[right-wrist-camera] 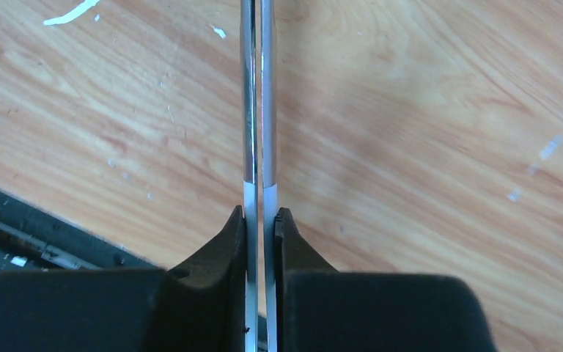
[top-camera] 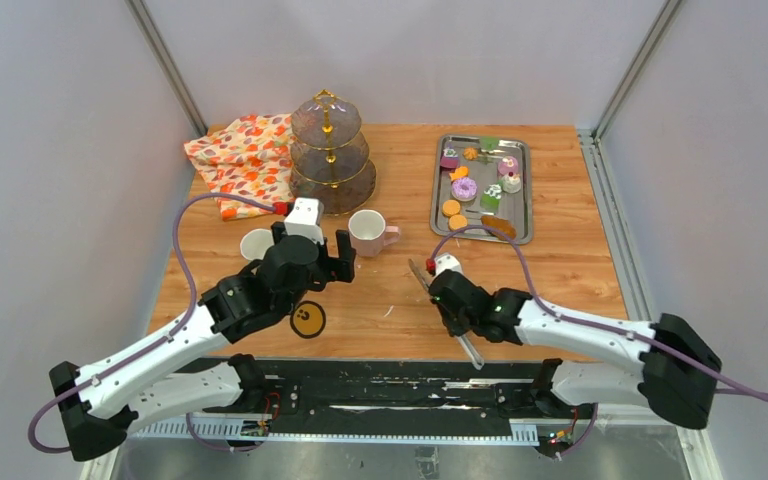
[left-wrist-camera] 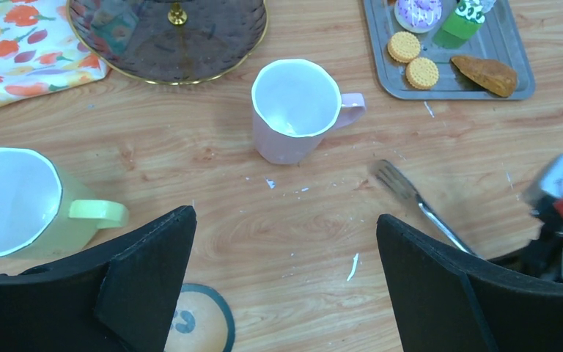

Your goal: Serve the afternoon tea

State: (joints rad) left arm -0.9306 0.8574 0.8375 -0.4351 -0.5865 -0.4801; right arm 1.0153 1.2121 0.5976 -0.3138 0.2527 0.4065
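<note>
The brown-glass three-tier stand (top-camera: 330, 150) (left-wrist-camera: 168, 37) stands at the back left of the table. Colourful pastries, among them orange biscuits (left-wrist-camera: 405, 46) and a purple doughnut (top-camera: 464, 188), lie on the steel tray (top-camera: 520, 215). A pink mug (top-camera: 368, 232) (left-wrist-camera: 295, 110) and a yellow-green mug (top-camera: 256, 244) (left-wrist-camera: 15, 202) stand in front of the stand. My left gripper (top-camera: 312, 252) (left-wrist-camera: 286, 220) hovers open just near of the two mugs, nothing between its fingers. My right gripper (top-camera: 450, 308) (right-wrist-camera: 262, 216) is shut on the metal tongs (top-camera: 420, 275) (right-wrist-camera: 258, 110), which are pressed together low over the wood.
A floral cloth (top-camera: 245, 160) lies left of the stand. A round orange marker (top-camera: 308, 320) sits on the wood under my left arm. A black rail (top-camera: 400, 385) runs along the near table edge. Grey walls close in both sides.
</note>
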